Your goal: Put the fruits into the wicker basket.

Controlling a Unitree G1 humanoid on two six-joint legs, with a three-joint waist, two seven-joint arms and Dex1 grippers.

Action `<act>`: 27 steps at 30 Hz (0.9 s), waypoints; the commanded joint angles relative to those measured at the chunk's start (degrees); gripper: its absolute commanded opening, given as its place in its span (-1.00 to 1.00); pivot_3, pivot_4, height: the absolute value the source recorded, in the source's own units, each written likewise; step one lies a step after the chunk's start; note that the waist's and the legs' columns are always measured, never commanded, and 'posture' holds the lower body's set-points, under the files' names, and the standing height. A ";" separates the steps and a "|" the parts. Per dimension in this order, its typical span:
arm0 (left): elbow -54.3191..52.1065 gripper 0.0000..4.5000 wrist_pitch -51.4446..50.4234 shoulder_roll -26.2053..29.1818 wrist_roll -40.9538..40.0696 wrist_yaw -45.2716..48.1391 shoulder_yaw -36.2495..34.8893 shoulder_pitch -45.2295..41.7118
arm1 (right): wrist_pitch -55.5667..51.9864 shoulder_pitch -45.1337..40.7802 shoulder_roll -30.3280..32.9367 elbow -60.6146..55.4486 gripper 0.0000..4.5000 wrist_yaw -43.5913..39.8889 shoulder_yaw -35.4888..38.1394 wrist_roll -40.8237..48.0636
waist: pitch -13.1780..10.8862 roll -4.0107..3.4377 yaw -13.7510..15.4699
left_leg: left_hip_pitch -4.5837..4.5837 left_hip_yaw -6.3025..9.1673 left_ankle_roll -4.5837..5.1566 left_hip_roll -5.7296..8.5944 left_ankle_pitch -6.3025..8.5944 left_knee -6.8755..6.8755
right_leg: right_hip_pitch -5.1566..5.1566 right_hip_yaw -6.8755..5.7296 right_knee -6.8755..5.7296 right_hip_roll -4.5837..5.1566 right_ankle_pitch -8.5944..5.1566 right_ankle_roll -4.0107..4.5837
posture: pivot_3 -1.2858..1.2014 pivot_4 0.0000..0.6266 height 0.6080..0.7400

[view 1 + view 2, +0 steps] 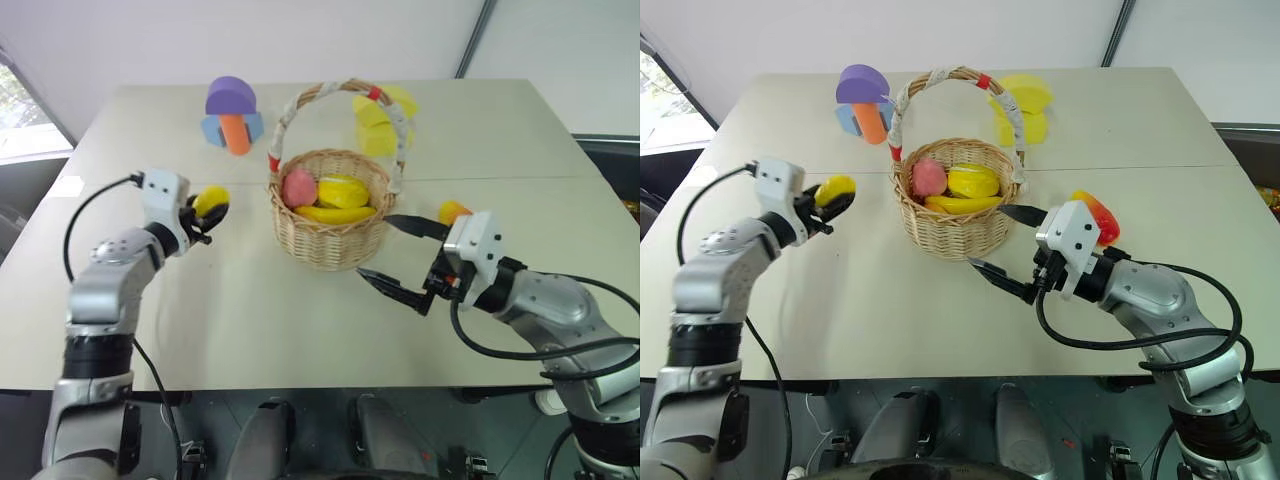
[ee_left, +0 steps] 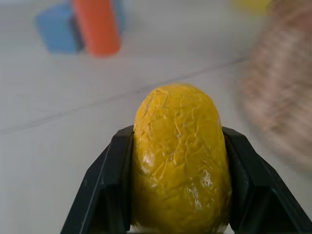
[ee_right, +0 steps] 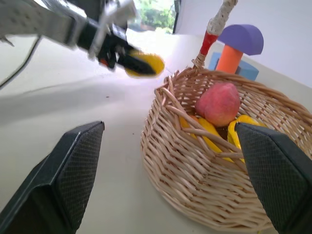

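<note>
Right end effector (image 1: 392, 258), lower right, jaws spread empty; left end effector (image 1: 207, 215) clamps lemon (image 1: 211, 200) left of wicker basket (image 1: 330, 245) at centre; lemon may snag handle (image 1: 290, 115), mango (image 1: 1095, 215) unreached.

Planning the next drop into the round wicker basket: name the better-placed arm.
Left. Its pincer is shut on the yellow lemon-shaped toy fruit, beside the round wicker basket. The right pincer stands open, holding nothing.

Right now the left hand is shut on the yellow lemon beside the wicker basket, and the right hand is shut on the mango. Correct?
Not quite. The right hand is open and empty; the mango lies on the table behind it, as the right eye view shows. The left hand does grip the lemon beside the wicker basket.
</note>
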State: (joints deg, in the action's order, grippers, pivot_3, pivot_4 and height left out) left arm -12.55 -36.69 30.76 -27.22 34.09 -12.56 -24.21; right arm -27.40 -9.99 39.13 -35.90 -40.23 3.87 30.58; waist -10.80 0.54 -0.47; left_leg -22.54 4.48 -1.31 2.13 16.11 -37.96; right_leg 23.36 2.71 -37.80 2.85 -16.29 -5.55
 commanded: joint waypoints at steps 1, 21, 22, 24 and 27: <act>-10.16 -0.20 -3.28 -1.24 -5.47 1.57 4.24 -2.56 | 2.24 -1.77 1.57 2.00 1.00 -1.55 2.95 -0.74 | 0.01 0.00 0.32 | 0.03 0.01 0.00 0.03 0.00 0.00 | -0.08 -0.02 0.05 0.02 0.00 0.00 | 0.03 -0.52 1.00; -1.27 0.95 3.59 -14.36 -4.25 5.57 15.10 -13.31 | -1.38 2.51 1.43 14.92 1.00 9.85 11.14 -8.51 | 0.01 0.03 0.53 | 0.09 -0.06 0.02 0.02 -0.01 -0.06 | -0.10 0.02 0.05 -0.16 0.02 -0.03 | 0.03 -0.52 1.00; -2.38 0.95 3.70 -14.15 -5.57 6.78 14.77 -12.60 | -2.09 2.01 0.77 16.10 1.00 10.81 11.55 -8.30 | 0.01 0.03 0.58 | 0.09 -0.06 0.01 0.02 -0.01 -0.06 | -0.09 0.04 0.05 -0.16 0.02 -0.03 | 0.03 -0.52 1.00; -5.43 0.95 2.61 -11.49 -6.74 10.10 16.06 -10.19 | -3.96 -0.38 0.14 21.48 1.00 14.61 10.77 -11.06 | 0.01 0.02 0.33 | 0.09 -0.05 -0.06 0.01 -0.06 -0.06 | -0.09 0.07 0.04 -0.17 0.02 -0.03 | 0.03 -0.52 1.00; -8.71 0.95 0.75 -8.19 -6.99 12.62 18.59 -7.70 | -4.83 -3.95 -0.32 28.15 1.00 17.43 9.08 -14.46 | 0.05 -0.05 -0.28 | 0.12 -0.11 -0.05 0.02 -0.05 -0.06 | -0.10 0.11 0.00 -0.17 0.02 -0.03 | 0.03 -0.52 1.00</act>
State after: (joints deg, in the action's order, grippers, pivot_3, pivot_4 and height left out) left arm -18.64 -35.15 22.00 -33.24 45.33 4.96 -32.01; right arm -32.36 -12.39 39.13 -9.05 -24.22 12.82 17.76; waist -10.76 0.49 -0.75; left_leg -22.42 4.37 -1.33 2.15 16.07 -38.01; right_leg 23.26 2.82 -37.81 2.66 -16.27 -5.58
